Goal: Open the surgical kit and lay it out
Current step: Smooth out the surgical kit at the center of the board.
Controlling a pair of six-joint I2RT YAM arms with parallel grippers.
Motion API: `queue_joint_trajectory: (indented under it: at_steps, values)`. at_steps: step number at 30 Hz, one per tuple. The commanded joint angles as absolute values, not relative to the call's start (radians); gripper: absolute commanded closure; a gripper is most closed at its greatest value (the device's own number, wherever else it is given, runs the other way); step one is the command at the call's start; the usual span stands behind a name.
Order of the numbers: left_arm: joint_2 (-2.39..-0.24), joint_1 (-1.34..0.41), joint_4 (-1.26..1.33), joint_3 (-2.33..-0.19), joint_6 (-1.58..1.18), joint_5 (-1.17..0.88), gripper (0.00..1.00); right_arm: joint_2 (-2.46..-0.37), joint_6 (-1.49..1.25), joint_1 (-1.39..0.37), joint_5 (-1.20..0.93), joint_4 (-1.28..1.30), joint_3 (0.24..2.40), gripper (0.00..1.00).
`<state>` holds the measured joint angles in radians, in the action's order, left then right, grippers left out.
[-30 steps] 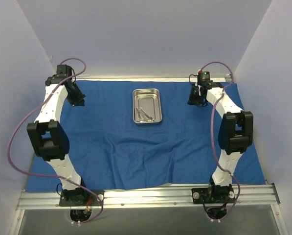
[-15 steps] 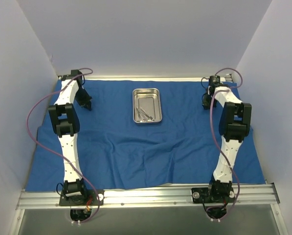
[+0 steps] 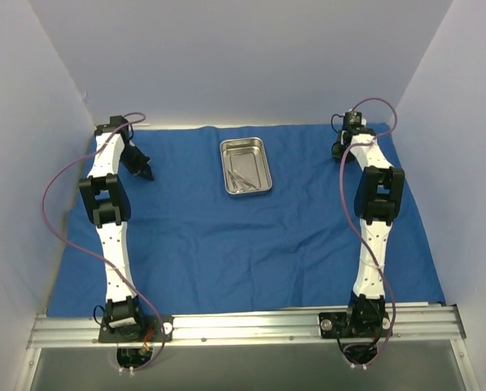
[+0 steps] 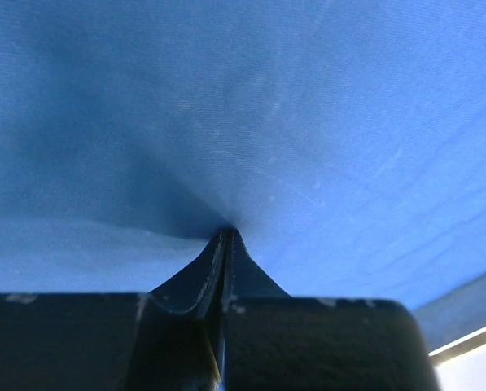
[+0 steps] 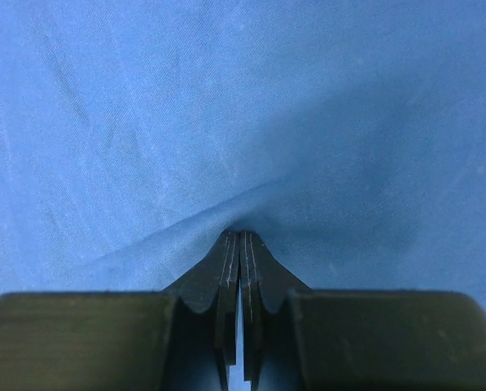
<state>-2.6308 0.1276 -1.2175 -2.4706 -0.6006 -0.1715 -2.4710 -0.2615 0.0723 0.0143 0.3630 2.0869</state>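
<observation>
Left hand [image 4: 226,232] and right hand [image 5: 241,235] are both closed tight, each pinching a fold of the blue wrap [image 3: 226,244] near its far corners. The wrap lies spread over the table, hiding it. The steel tray [image 3: 244,141] with thin instruments [image 3: 241,181] sits on it at far centre. Risk: an uneven pull between the arms could drag or tip the tray, or a thin pinch could slip. Cloth looks soft and lightly creased. Pale walls [image 3: 226,65] on three sides, metal rail [image 3: 243,326] at the near edge
</observation>
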Motion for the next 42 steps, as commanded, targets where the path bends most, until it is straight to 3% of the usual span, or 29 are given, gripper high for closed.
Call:
queue_joint_trajectory:
  at_steps: [1, 7, 10, 13, 18, 23, 27, 30, 32, 33, 37, 42]
  values:
    - [-2.737, 0.149, -1.167, -2.506, -0.606, -0.143, 0.98, -2.583, -0.278, 0.090, 0.031, 0.479, 2.036, 1.00]
    - [-2.767, 0.190, -1.166, -2.559, -0.577, -0.152, 0.97, -2.461, -0.319, 0.092, -0.043, 0.391, 1.814, 1.00]
    - [-2.822, 0.201, -1.170, -2.637, -0.552, -0.167, 0.88, -2.467, -0.321, 0.098, -0.040, 0.382, 1.824, 1.00]
    - [-2.861, 0.221, -1.187, -2.709, -0.566, -0.193, 0.87, -2.513, -0.333, 0.097, -0.064, 0.408, 1.852, 1.00]
    - [-2.868, 0.241, -1.124, -2.663, -0.563, -0.225, 0.78, -2.381, -0.364, 0.078, -0.091, 0.313, 1.619, 1.00]
    - [-2.931, 0.253, -1.129, -2.803, -0.594, -0.265, 0.75, -2.500, -0.345, 0.071, -0.112, 0.454, 1.839, 1.00]
    - [-2.898, 0.244, -1.104, -2.769, -0.565, -0.285, 0.73, -2.381, -0.341, 0.051, -0.129, 0.352, 1.717, 1.00]
    - [-2.722, 0.227, -1.048, -2.669, -0.535, -0.265, 0.56, -2.364, -0.292, 0.051, -0.115, 0.380, 1.840, 0.88]
    - [-2.625, 0.221, -0.994, -2.559, -0.541, -0.244, 0.51, -2.376, -0.256, 0.051, -0.106, 0.469, 1.943, 0.81]
    - [-2.538, 0.216, -0.985, -2.530, -0.541, -0.230, 0.46, -2.369, -0.256, 0.051, -0.112, 0.488, 1.982, 0.71]
    - [-2.380, 0.193, -1.021, -2.462, -0.519, -0.154, 0.41, -2.252, -0.291, 0.017, -0.137, 0.509, 1.997, 0.57]
    - [-2.252, 0.150, -1.006, -2.224, -0.509, -0.175, 0.40, -2.022, -0.298, -0.122, -0.202, 0.525, 1.757, 0.54]
